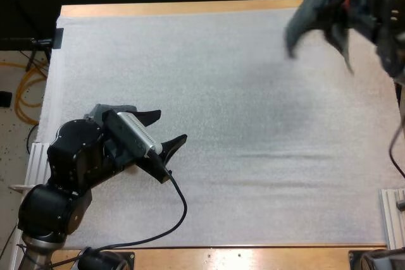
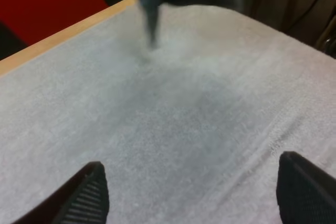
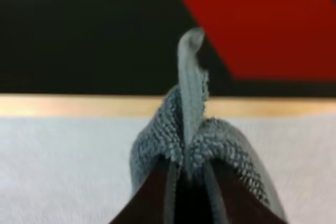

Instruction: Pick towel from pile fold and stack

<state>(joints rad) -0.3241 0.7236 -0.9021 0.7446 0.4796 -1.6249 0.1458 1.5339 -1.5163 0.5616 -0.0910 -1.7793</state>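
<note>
High view: a limp grey-green towel [image 1: 310, 11] dangles over the mat [image 1: 253, 124] at its far right corner, pinched by the right gripper [image 1: 351, 4]. Left wrist: left gripper [image 2: 191, 192] spread wide, ribbed pads bare above the foamy mat. Right wrist: fingers clamp nubby terry.

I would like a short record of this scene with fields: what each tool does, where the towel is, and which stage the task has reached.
right tool: shut on the towel
left tool: open, holding nothing, over the near left part of the mat
towel: dark grey-green, bunched, hanging over the mat's far right corner
table: wooden, under the white mat
task stage: towel picked up, not yet folded or stacked
</note>
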